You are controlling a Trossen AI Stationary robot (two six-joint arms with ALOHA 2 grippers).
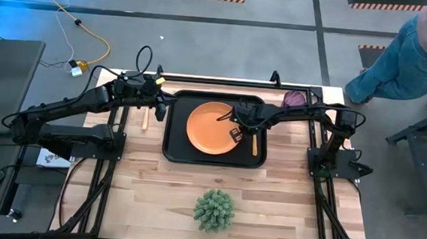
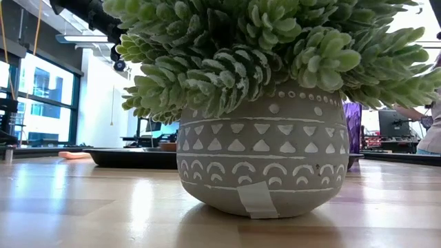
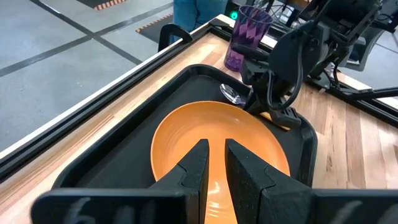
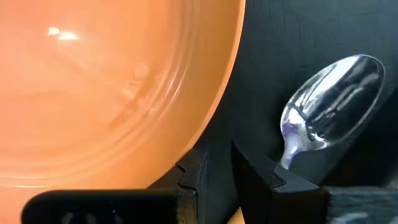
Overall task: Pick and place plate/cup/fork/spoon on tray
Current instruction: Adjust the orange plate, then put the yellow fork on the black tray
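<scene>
Right now the plate (image 1: 211,127) sits inside the tray (image 1: 173,151), taking up most of its middle; the spoon (image 4: 333,99) lies on the tray floor just beside the plate's rim on the side toward the right arm, bowl up, handle running out into view from under the right gripper (image 1: 235,134); that gripper hangs low over the tray at the plate's edge, fingers (image 4: 255,168) drawn to a narrow gap with nothing between them, spoon neck just beside one finger; the left gripper (image 1: 159,110) hovers at the tray's opposite edge, fingers (image 3: 196,165) also close together and holding nothing; the cup (image 3: 247,34) stands upright on the table off the tray, near its far corner behind the right arm; a plant (image 1: 214,210) in a patterned pot stands on the table well apart from the tray's near side; fork not clearly made out.
</scene>
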